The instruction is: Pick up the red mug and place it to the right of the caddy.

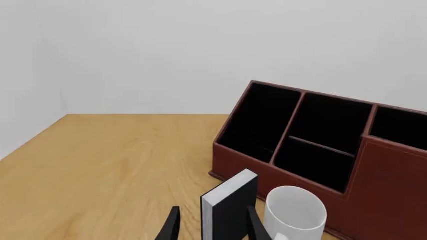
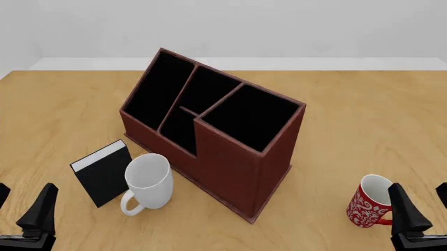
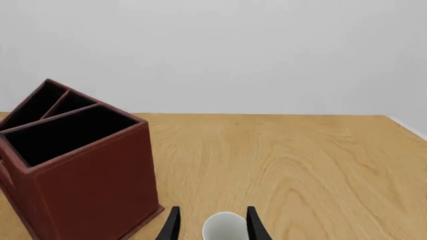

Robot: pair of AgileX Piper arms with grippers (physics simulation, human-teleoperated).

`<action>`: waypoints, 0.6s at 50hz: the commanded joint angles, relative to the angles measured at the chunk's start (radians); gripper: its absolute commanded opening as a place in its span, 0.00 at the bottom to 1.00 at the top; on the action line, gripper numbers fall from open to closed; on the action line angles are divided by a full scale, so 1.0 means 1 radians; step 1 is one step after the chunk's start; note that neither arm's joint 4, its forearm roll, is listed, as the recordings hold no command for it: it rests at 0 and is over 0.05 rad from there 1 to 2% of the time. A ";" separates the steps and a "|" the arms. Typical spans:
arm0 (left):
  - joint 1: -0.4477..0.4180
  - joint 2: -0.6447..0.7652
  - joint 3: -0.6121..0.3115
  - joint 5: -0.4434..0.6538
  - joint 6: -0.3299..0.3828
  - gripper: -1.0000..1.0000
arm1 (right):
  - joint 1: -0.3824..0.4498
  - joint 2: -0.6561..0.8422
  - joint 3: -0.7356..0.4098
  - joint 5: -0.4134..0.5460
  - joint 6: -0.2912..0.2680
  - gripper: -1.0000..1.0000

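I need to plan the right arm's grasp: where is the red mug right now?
In the front view the red mug stands upright near the table's front right, right of the caddy and apart from it, just beside the right gripper.

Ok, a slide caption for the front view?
Open right gripper beside red floral mug, right of dark reddish-brown compartment caddy.

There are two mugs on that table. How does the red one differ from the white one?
The red mug has a white floral pattern outside; the white mug is plain. The red mug looks smaller than the white mug. The red mug stands to the right of the caddy, close to the right hand, while the white mug stands at the caddy's left front, beside a black book. Both stand upright, are white inside, and have one handle.
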 commanded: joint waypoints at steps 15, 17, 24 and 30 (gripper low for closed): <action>0.000 0.004 -0.003 -0.001 0.000 1.00 | -0.012 0.062 -0.173 0.129 -0.024 1.00; 0.000 0.004 -0.003 -0.001 0.000 1.00 | -0.017 0.064 -0.212 0.165 -0.053 1.00; 0.000 0.004 -0.003 -0.001 0.000 1.00 | -0.050 0.155 -0.385 0.293 -0.100 1.00; 0.000 0.004 -0.003 -0.001 0.000 1.00 | -0.069 0.265 -0.490 0.398 -0.204 1.00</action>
